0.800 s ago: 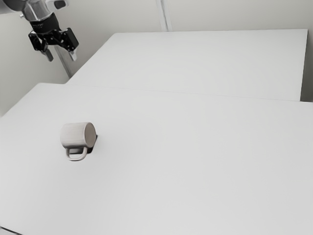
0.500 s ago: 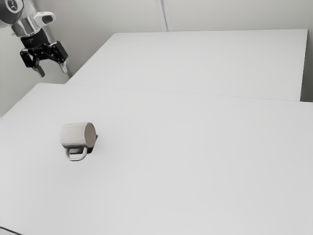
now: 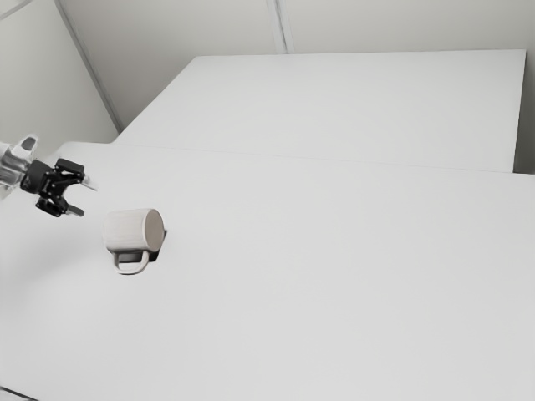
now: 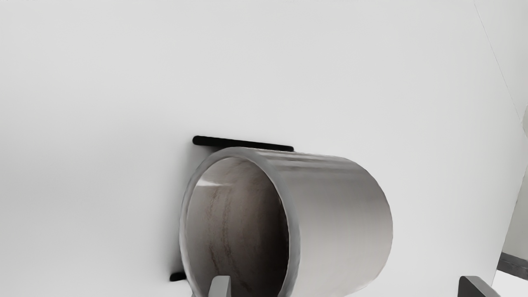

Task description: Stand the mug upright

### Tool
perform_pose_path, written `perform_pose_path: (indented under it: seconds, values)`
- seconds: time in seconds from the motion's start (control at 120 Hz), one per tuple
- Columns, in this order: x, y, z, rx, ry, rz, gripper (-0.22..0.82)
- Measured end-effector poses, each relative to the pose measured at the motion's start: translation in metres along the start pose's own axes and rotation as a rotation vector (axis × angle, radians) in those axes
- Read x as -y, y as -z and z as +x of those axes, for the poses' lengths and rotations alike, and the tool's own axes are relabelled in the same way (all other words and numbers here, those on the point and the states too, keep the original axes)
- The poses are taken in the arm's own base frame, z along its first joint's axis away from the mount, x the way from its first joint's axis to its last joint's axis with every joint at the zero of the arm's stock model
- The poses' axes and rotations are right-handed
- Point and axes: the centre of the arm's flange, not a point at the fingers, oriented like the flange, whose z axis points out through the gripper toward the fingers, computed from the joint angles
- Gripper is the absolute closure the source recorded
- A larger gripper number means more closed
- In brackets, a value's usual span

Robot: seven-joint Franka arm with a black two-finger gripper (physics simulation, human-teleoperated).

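The black two-finger gripper (image 3: pixel 83 198) is lower, spread wide, empty, near the sideways pale-grey cylindrical ceramic-looking mug (image 3: pixel 127 230).

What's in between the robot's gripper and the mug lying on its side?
In the exterior view, the stretch between the gripper and the mug is bare white table.

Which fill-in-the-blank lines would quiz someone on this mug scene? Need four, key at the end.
The mug lies on its ____ on the white table.
In the exterior view, the mug's mouth faces that view's ____.
With its two fingers spread and not clamped on the mug, the gripper is ____.
In the exterior view, the gripper is to the ____ of the mug.

Missing words: side; right; open; left.
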Motion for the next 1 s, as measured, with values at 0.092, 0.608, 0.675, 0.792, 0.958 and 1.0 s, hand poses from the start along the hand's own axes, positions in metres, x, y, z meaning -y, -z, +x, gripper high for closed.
perform_pose_path:
  seconds: [0.092,0.608,0.675,0.792,0.958,1.0]
  values:
    - [0.045,-0.013,-0.003,-0.025,-0.007,-0.135,0.0]
    - [0.079,-0.078,-0.06,-0.114,-0.247,-0.536,0.0]
    - [0.071,-0.083,-0.059,-0.125,-0.28,-0.558,0.0]
    - [0.06,-0.092,-0.054,-0.142,-0.326,-0.589,0.04]
    - [0.053,-0.101,-0.051,-0.167,-0.361,-0.608,0.36]
    - [0.053,-0.104,-0.052,-0.17,-0.361,-0.613,0.45]
